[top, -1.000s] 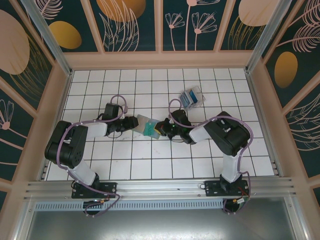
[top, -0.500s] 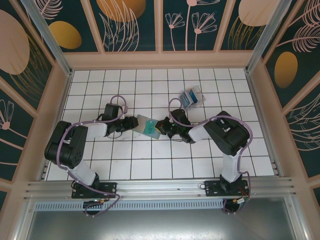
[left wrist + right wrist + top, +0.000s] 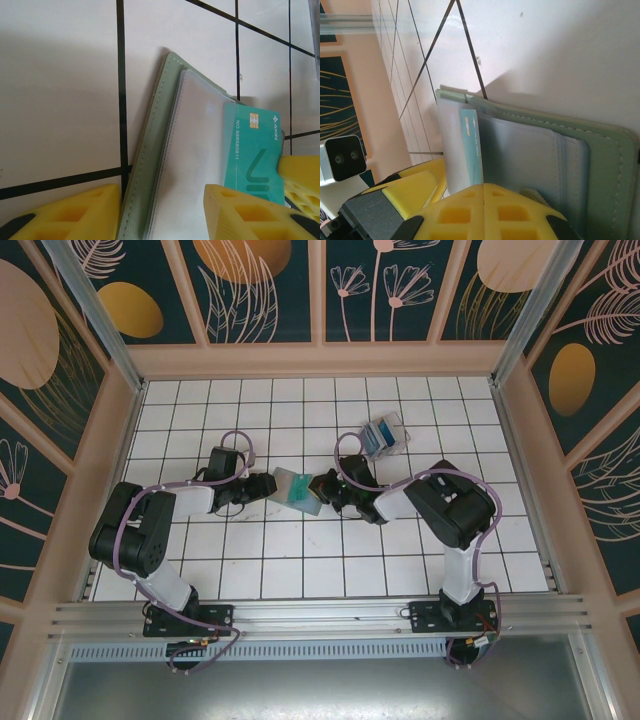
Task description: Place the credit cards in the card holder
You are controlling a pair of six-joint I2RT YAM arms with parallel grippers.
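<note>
White tiles with black grid lines cover the table (image 3: 260, 570), and peach-framed walls (image 3: 110, 455) painted dark teal with leaves close it on three sides. The card holder (image 3: 150, 150) lies open and flat near the middle, well apart from every wall, its sage-green stitched edge running at a slant across the tile lines. My left fingers (image 3: 268, 487) come at it from the left. They stand spread, with the green edge and a strip of the clear inner pocket between them; I cannot tell whether they clamp the holder. My right fingers (image 3: 484, 205) come from the opposite side, pressed together on a teal card (image 3: 257, 155). That card's far end lies over the holder's pale inside, its chip end toward the holder's back edge, and its long edge is roughly parallel to the pocket's edge. My two sets of fingers are close, with just the holder's width between them. The rest of the credit cards (image 3: 385, 435) sit in a small bunch behind my right wrist, toward the back wall. Bare tiles stretch toward the near rail and both side walls.
</note>
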